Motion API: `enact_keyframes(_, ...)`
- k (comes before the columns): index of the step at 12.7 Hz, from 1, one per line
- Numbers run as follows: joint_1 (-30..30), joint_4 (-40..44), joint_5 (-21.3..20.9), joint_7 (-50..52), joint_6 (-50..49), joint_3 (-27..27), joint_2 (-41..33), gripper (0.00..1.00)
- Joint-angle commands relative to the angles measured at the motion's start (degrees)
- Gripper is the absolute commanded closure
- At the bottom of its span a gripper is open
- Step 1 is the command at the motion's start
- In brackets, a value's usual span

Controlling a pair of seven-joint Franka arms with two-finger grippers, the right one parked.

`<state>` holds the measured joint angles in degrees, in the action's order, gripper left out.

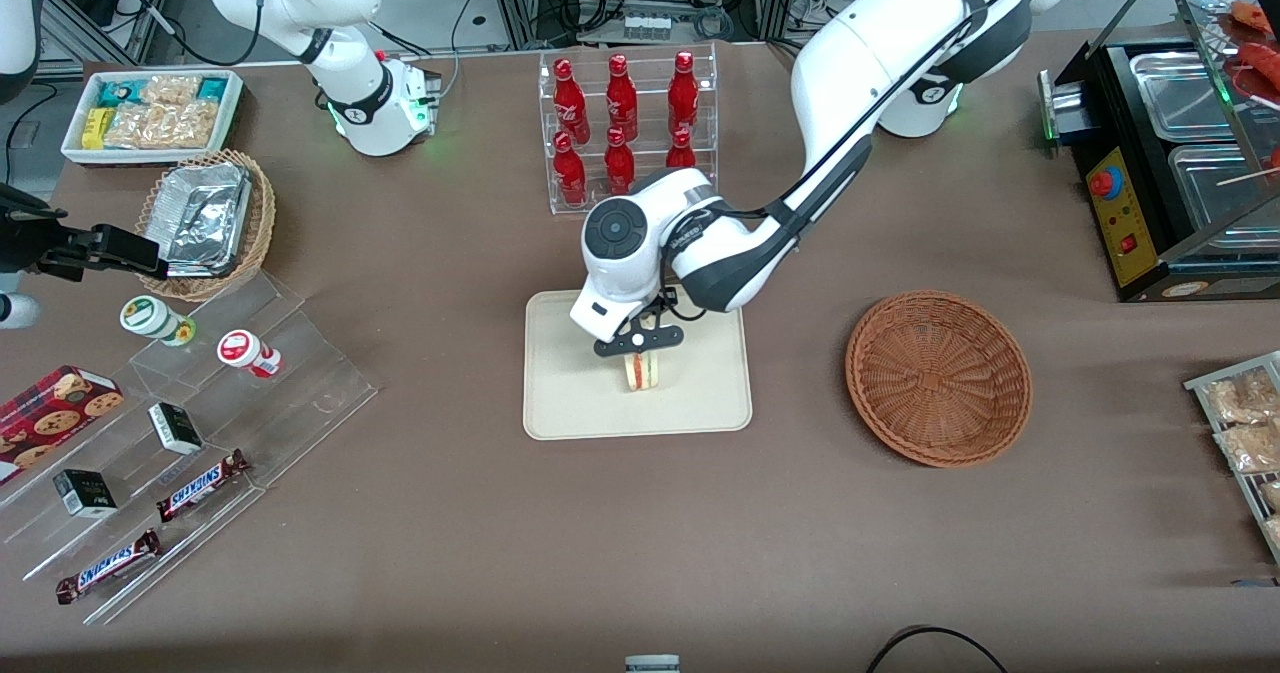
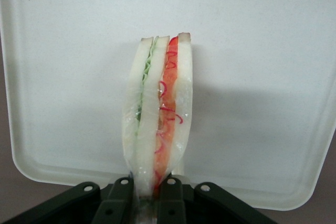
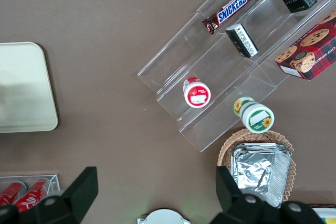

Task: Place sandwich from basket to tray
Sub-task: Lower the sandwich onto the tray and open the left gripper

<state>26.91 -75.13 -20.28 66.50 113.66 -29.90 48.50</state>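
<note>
The sandwich (image 1: 645, 371) (image 2: 157, 119) hangs from my gripper over the cream tray (image 1: 570, 403) (image 2: 262, 77), its white bread and red and green filling showing. My gripper (image 1: 642, 353) (image 2: 149, 190) is directly above the tray, shut on the sandwich's narrow end; the dark fingers (image 2: 119, 198) press its wrapped sides. The reddish-brown basket (image 1: 938, 378) sits empty beside the tray, toward the working arm's end of the table.
A clear rack of red bottles (image 1: 625, 123) stands farther from the front camera than the tray. Toward the parked arm's end are clear display steps (image 1: 200, 423) (image 3: 236, 66) with snacks, a tan wicker basket of foil containers (image 1: 205, 218) (image 3: 260, 169) and a white snack bin (image 1: 150, 113). A black food warmer (image 1: 1170, 153) is at the working arm's end.
</note>
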Motion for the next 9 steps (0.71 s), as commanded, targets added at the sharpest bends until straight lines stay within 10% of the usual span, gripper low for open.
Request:
enact_keyframes(1, 3.49, 4.72, -1.87, 1.17, -2.39, 3.25, 1.86, 1.0)
enact_keyframes(9, 5.44, 6.48, -1.87, 3.63, -2.3, 5.02, 3.88, 1.0)
